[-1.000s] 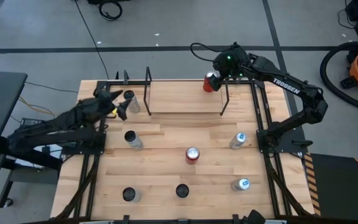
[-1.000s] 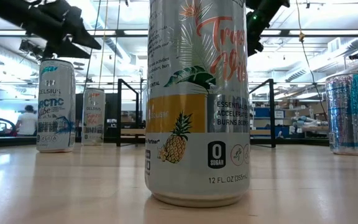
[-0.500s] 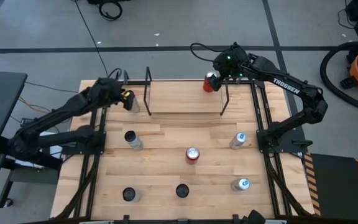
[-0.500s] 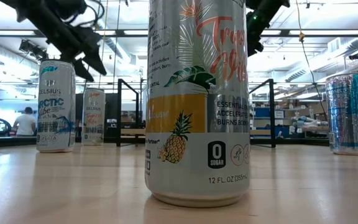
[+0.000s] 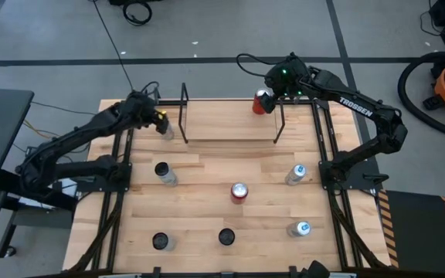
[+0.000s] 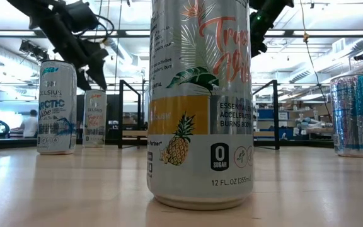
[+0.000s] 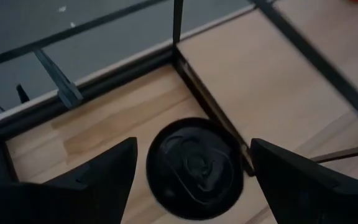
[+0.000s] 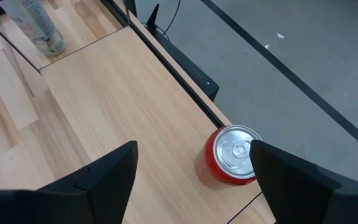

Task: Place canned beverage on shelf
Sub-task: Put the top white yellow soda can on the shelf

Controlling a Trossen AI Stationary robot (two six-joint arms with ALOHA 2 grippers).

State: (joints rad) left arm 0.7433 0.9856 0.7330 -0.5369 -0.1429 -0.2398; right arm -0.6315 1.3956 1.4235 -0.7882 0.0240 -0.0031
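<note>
A black-topped can (image 7: 194, 177) stands on the table by the shelf's left end frame (image 5: 184, 104). My left gripper (image 7: 194, 146) hovers above it, open, one finger to each side and clear of it; in the high view this gripper (image 5: 160, 121) slants down over the can (image 5: 166, 133). The shelf's light wood board (image 5: 230, 120) carries a red can (image 8: 234, 155) upright at its far right corner. My right gripper (image 8: 194, 146) hangs open above the board beside that can, touching nothing.
More cans stand upright on the table: one at centre left (image 5: 164, 174), a red one in the middle (image 5: 239, 192), two on the right (image 5: 296, 174) (image 5: 300, 228) and two near the front edge (image 5: 161, 242) (image 5: 226, 236). Black frame rails (image 5: 118, 154) run along both table sides.
My left arm has swung toward the table's far edge and the shelf's left end. Its gripper has turned and now stands over the black-topped can, still open. The cans have not moved.
</note>
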